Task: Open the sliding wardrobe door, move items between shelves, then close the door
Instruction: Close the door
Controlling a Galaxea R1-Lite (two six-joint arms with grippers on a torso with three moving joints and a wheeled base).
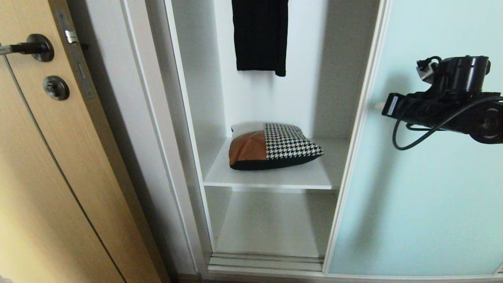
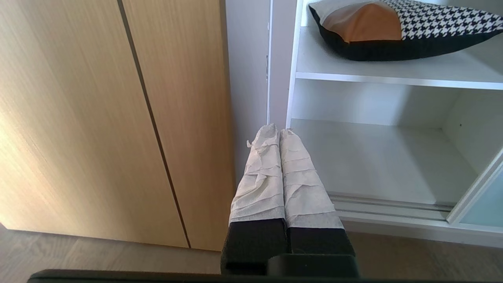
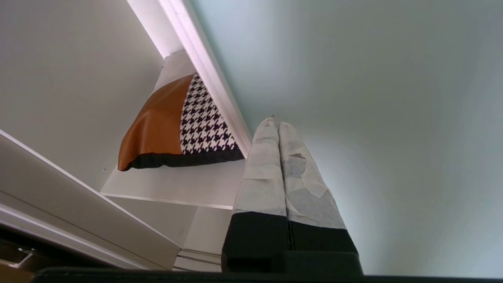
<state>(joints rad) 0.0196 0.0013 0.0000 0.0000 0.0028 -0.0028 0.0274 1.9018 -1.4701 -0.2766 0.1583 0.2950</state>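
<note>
wardrobe open; right gripper (image 3: 275, 125) raised level before the sliding wardrobe door (image 1: 424, 188), fingers pressed together, empty.

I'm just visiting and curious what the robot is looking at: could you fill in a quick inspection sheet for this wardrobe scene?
Surface: upper shelf holds the cushion; lower shelf bare.
Job's things: cushion lies flat; sliding wardrobe door stands at the right, left side open.
Clutter: black garment hanging above.
Grippers: right gripper shut, empty, before the glass; left gripper shut, empty, low by the wardrobe's corner.
Cables: black cable loops off the right arm.
Surroundings: wooden door with lever handle, left.
</note>
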